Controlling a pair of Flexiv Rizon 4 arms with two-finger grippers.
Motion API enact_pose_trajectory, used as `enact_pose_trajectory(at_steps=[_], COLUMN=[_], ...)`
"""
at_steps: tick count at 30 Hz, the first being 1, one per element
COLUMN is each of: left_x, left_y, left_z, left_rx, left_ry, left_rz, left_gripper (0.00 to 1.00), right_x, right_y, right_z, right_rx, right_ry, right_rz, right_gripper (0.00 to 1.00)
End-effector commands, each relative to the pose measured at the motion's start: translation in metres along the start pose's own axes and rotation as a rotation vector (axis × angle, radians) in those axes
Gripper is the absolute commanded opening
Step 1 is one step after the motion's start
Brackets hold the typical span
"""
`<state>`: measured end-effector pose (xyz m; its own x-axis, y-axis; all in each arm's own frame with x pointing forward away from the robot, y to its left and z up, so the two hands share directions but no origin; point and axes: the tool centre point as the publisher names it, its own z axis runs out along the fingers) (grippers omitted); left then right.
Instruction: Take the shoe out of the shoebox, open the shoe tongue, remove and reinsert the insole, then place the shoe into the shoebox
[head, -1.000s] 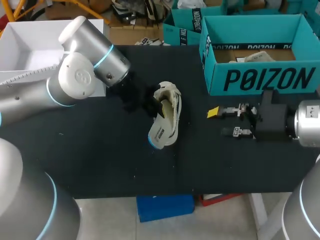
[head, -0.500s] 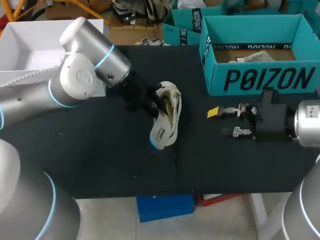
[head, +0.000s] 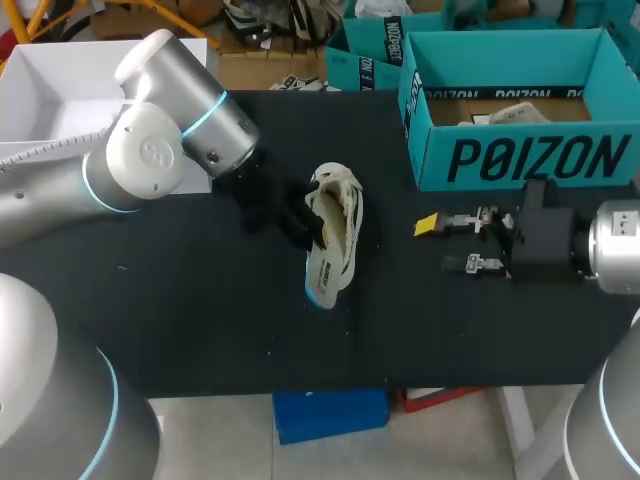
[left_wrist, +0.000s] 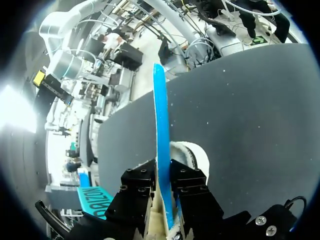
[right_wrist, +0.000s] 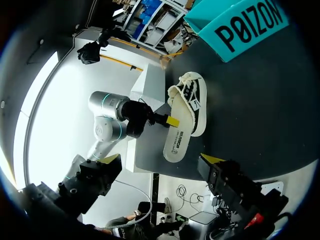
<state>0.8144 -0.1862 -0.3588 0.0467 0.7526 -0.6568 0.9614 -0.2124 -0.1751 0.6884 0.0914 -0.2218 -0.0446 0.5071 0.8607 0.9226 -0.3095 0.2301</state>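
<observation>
You see one shoe (head: 338, 188), one print-marked insole (head: 328, 265) clamped in your left jaws, one lettered teal shoebox (head: 520, 155) on the worktop (head: 200, 320); your right jaws stand apart.

1. Head view: above and behind, looking down on the table (head: 200, 330).
2. Left wrist view: close against the insole (left_wrist: 161, 150), facing across the table.
3. Right wrist view: farther off, sharing the shoe (right_wrist: 192, 100) with head view.
</observation>
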Motion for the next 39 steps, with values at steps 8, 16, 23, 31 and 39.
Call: enact_pose_trajectory(at_steps=[8,16,23,31,39], left_x=[0.0,0.005,0.009,-0.003,-0.007], left_y=[-0.01,-0.002,0.012,0.021,0.005], left_z=[0.002,-0.001,-0.003,-0.008,-0.007], left_rx=[0.01,0.013,0.014,0.04,0.098], left_ry=[0.009,-0.026,-0.077,-0.145,-0.179], left_rz=[0.005,-0.003,-0.031,-0.024,-0.046], left_gripper=[0.0,0.0,0.0,0.0,0.0], right_x=[0.0,0.0,0.0,0.0,0.0], right_y=[0.0,0.0,0.0,0.0,0.0], right_z=[0.0,0.0,0.0,0.0,0.0], right_rx=[0.0,0.0,0.0,0.0,0.0], right_ry=[0.0,0.0,0.0,0.0,0.0], right_rz=[0.0,0.0,0.0,0.0,0.0], right_gripper=[1.0,1.0,1.0,1.0,1.0])
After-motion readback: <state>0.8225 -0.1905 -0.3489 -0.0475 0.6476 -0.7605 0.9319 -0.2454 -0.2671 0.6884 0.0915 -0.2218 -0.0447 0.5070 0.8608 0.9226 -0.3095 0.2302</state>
